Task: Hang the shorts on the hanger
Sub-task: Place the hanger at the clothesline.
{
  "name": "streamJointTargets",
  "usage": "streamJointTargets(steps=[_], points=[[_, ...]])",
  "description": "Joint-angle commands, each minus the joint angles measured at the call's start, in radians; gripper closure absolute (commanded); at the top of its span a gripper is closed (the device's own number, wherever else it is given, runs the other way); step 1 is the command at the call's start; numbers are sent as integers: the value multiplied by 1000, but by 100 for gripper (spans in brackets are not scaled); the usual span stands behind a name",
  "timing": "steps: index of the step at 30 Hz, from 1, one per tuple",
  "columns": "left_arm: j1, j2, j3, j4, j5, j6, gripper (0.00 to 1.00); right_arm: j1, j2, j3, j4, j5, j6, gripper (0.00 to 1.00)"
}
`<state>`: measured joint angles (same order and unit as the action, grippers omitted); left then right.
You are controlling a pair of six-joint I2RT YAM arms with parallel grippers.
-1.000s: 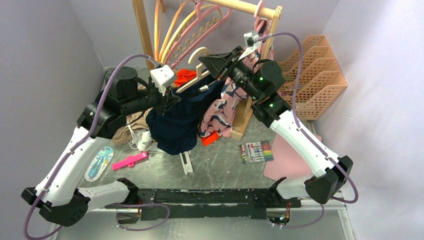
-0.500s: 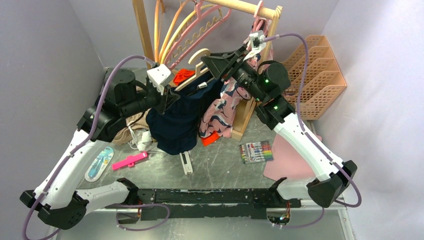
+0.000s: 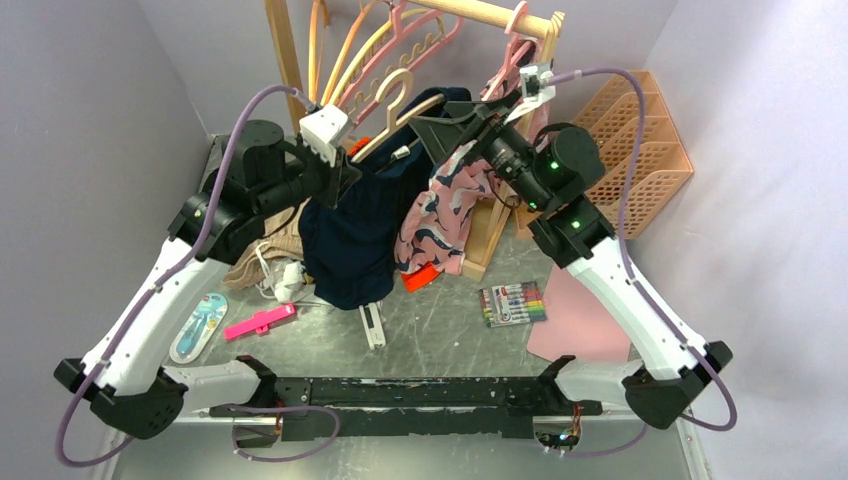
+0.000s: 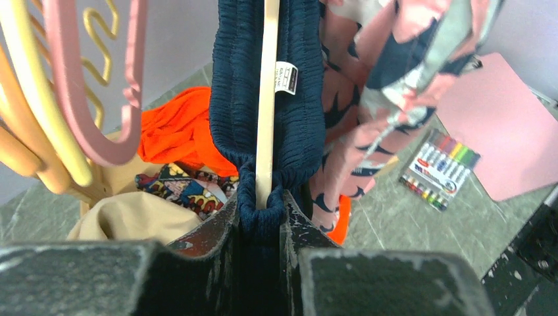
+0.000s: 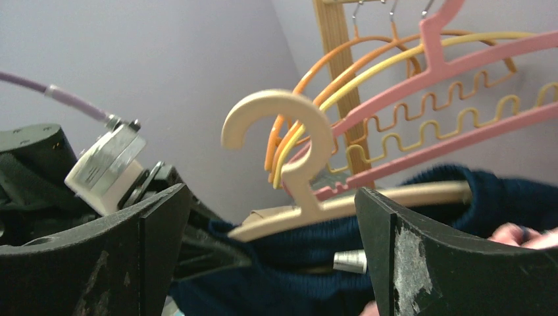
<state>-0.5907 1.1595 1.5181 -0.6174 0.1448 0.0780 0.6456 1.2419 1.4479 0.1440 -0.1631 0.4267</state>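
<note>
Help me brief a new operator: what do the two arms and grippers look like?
The left arm and right arm have white links, black joints and lavender cables. Green lights glow on the right one. The left gripper and right gripper have black, scuffed, wedge-shaped fingers.

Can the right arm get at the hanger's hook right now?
Probably yes: the right gripper is open, and the hook stands bare straight ahead of it with nothing between.

Two arms: left arm (image 3: 140, 310), right arm (image 3: 625, 295). Two pairs of shorts: navy shorts (image 3: 345, 240), pink printed shorts (image 3: 440, 210). One cream hanger (image 5: 303, 187). One tan garment (image 3: 262, 255). On worktop (image 3: 440, 330): one marker pack (image 3: 512, 303), one pink sheet (image 3: 580, 320). One peach rack (image 3: 625, 150).
</note>
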Motion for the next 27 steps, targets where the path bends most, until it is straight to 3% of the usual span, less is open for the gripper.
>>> streamJointTargets(steps=[1,10,18,27], points=[[4,57,123,103,-92,-46,93,-2,-116,28,-141,87,-91,0],[4,226,254,131,-141,-39,93,-3,-348,-86,-300,166,-185,0],[3,353,336,162,-138,-42,93,-3,-464,-215,-345,175,-186,0],[4,488,467,215,-125,-67,93,-2,-649,-473,-326,238,-172,3]])
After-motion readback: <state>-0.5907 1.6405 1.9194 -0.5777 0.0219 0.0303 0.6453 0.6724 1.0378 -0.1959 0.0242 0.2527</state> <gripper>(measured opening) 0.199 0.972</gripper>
